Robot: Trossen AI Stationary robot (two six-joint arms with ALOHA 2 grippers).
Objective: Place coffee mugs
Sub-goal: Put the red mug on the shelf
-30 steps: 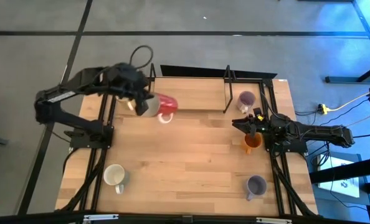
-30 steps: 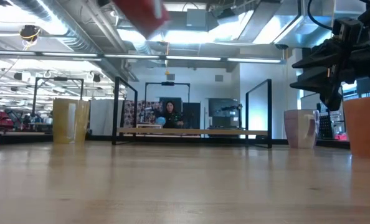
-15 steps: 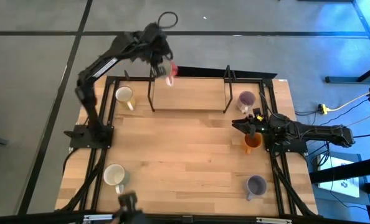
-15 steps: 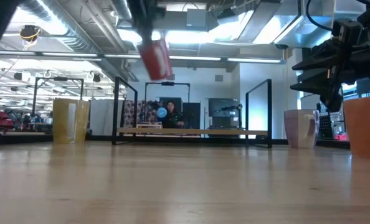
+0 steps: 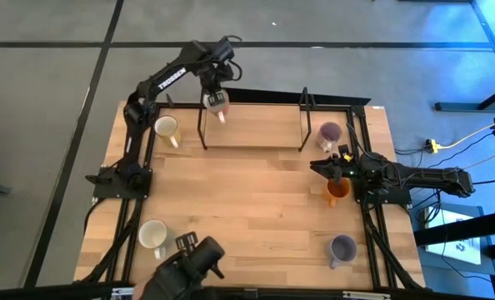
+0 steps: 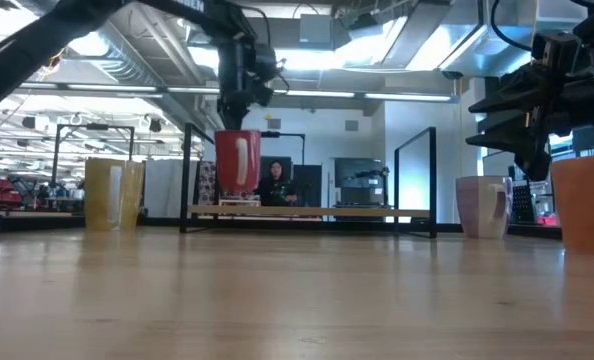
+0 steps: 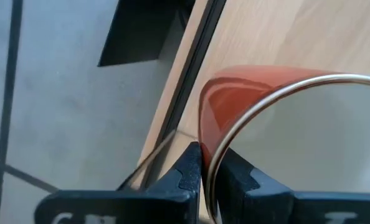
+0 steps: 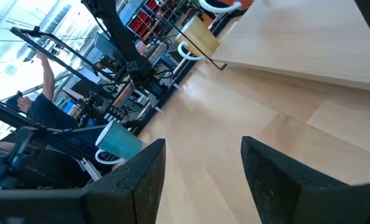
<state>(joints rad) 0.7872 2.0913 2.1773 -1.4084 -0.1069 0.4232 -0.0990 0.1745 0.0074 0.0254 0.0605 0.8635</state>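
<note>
**Coffee mugs: red one carried over the rear shelf, pinched by its rim**

The red mug point(image 6: 237, 160) hung upright from the left gripper point(image 5: 214, 83) at the far edge of the table point(image 5: 256, 217), over the left end of the raised shelf point(image 5: 252, 125). The wrist view showed the fingers point(image 7: 191, 165) clamped together on the thin rim, one inside and one outside. That narrow pinch was the likely weak spot: the mug could swing or slip, and, being near the shelf's back edge, a release too far out might send it off the table. The upright rack post point(image 5: 201, 125) stood just beside it and could be clipped on the way down.

The right gripper point(image 5: 321, 167) waited with jaws apart near the orange mug point(image 5: 337, 191), holding nothing.

The yellow-cream mug point(image 5: 166, 127), teal mug point(image 5: 153, 235) and two purple mugs point(image 5: 330, 132) point(image 5: 342, 247) all looked empty from above; the red mug's pale inside showed nothing in it either.
</note>
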